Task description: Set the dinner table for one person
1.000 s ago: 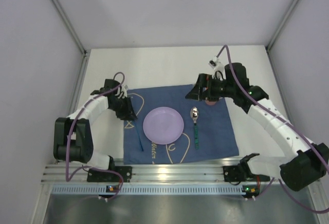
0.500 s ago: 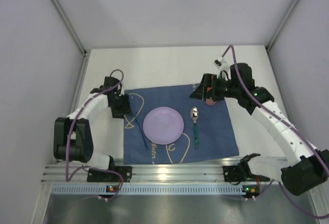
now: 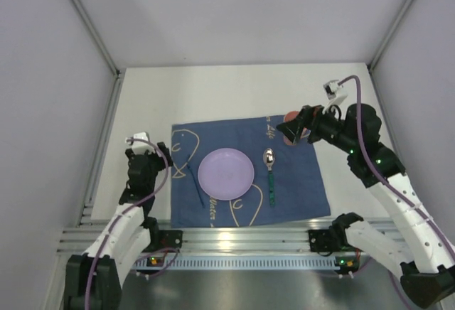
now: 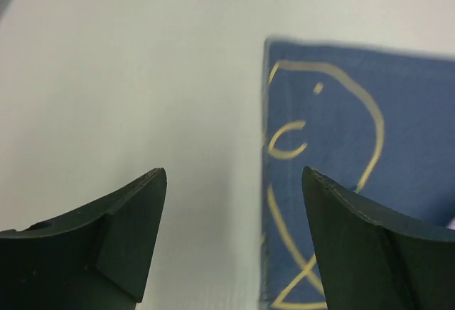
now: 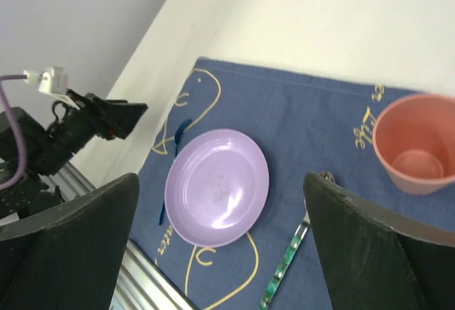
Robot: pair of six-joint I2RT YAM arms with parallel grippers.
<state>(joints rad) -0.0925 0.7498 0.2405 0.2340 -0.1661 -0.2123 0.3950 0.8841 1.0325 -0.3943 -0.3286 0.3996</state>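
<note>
The white dinner table (image 3: 234, 89) carries a blue cloth (image 3: 298, 182) with gold drawings. On the cloth lie a purple plate (image 3: 226, 173), a blue utensil (image 3: 193, 180) to its left, and a green-handled spoon (image 3: 270, 178) to its right. A salmon cup (image 5: 416, 143) stands at the cloth's far right corner. My left gripper (image 3: 165, 162) is open and empty, low over the table beside the cloth's left edge (image 4: 264, 182). Raised above the cup, my right gripper (image 3: 298, 121) is wide open and holds nothing; its wrist view looks down on the plate (image 5: 217, 188) and the spoon (image 5: 288, 264).
A slotted aluminium rail (image 3: 234, 242) runs along the near edge with both arm bases on it. Grey walls close in the left, right and back. Bare white tabletop (image 4: 106, 75) lies left of and behind the cloth.
My left gripper opened and drew back toward the near left, leaving the blue utensil on the cloth. My right arm pulled back to the right and upward, away from the cup.
</note>
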